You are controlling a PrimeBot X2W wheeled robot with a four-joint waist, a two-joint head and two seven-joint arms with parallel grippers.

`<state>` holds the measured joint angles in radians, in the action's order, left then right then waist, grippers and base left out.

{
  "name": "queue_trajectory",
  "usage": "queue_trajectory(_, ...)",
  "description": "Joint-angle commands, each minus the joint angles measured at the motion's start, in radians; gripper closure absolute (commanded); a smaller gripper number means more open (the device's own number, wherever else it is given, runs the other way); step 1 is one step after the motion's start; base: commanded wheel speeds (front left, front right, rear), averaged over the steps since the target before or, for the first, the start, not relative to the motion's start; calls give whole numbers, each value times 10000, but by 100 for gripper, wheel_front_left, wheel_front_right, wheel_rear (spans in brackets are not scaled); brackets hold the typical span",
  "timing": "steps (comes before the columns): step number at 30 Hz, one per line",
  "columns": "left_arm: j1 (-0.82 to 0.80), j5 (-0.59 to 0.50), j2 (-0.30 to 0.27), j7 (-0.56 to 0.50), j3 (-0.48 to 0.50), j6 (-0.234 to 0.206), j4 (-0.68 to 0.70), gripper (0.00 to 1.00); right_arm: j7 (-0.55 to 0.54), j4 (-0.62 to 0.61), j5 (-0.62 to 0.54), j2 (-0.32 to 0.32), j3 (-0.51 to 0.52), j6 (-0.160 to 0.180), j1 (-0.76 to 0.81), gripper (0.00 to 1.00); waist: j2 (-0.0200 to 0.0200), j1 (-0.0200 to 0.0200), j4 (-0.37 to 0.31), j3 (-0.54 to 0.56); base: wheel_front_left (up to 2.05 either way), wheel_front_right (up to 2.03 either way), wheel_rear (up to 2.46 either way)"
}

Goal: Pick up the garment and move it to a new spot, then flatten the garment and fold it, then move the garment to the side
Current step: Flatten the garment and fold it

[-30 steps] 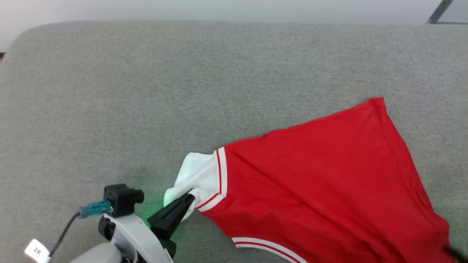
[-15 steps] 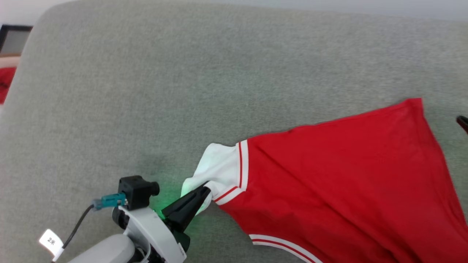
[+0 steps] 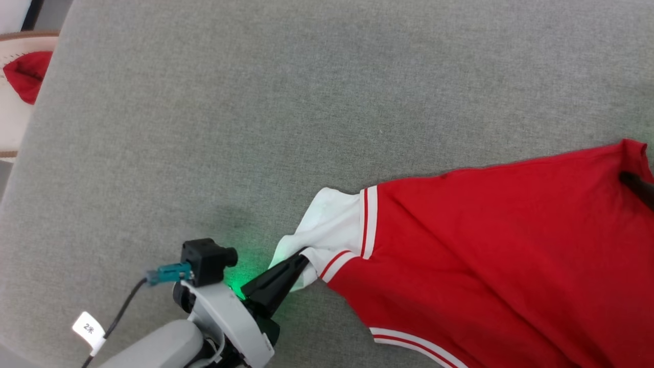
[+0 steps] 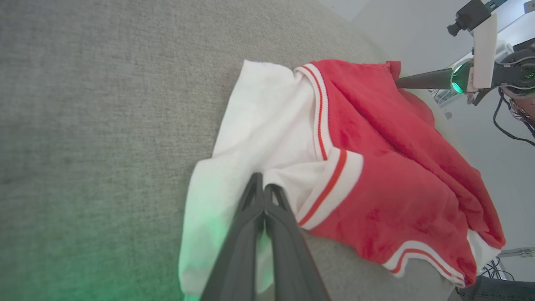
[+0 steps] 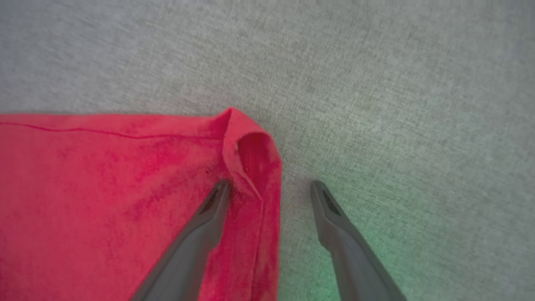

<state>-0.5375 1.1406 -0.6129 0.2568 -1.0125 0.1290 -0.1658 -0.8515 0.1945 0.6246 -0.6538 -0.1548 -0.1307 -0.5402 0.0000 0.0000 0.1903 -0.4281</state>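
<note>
The garment (image 3: 485,245), a red T-shirt with white sleeves and striped trim, lies spread on the grey padded surface (image 3: 255,102). My left gripper (image 3: 301,258) is shut on the white sleeve (image 3: 337,225); in the left wrist view its closed fingers (image 4: 263,192) pinch a fold of that sleeve. My right gripper (image 5: 271,184) is open at the garment's (image 5: 104,188) far red corner (image 5: 246,142), one finger on the cloth and the other over bare grey surface. In the head view it shows as a dark finger (image 3: 636,185) at the right edge.
A cream basket (image 3: 13,117) holding a plain red cloth (image 3: 28,76) stands beyond the surface's left edge. Bare grey padding stretches behind and to the left of the garment. The right arm's wrist and cables (image 4: 501,71) hang above the garment's far end.
The camera has swung, shifting the whole picture right. The right gripper has come from the garment's near side to its far corner. The left gripper still holds the sleeve.
</note>
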Motion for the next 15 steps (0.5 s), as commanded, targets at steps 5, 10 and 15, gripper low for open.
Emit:
queue_trajectory(5, -118, 444, 0, 50, 196, 14, -310, 100, 1145, 521, 406, 500, -199, -1, -136, 100, 0, 0, -191, 189, 0, 0, 0)
queue_trajectory(10, -1208, 1036, -92, -116, 458, 6, -317, 100, 3190, 819, 207, 524, 472, 1, -1022, 100, 0, 0, -274, 397, 0, 0, 0)
queue_trajectory(15, -3468, 1632, -73, -735, 908, 7, -703, 100, 4605, 1572, -334, 717, 1326, 1, -2452, 100, 0, 0, -455, 303, 0, 0, 0)
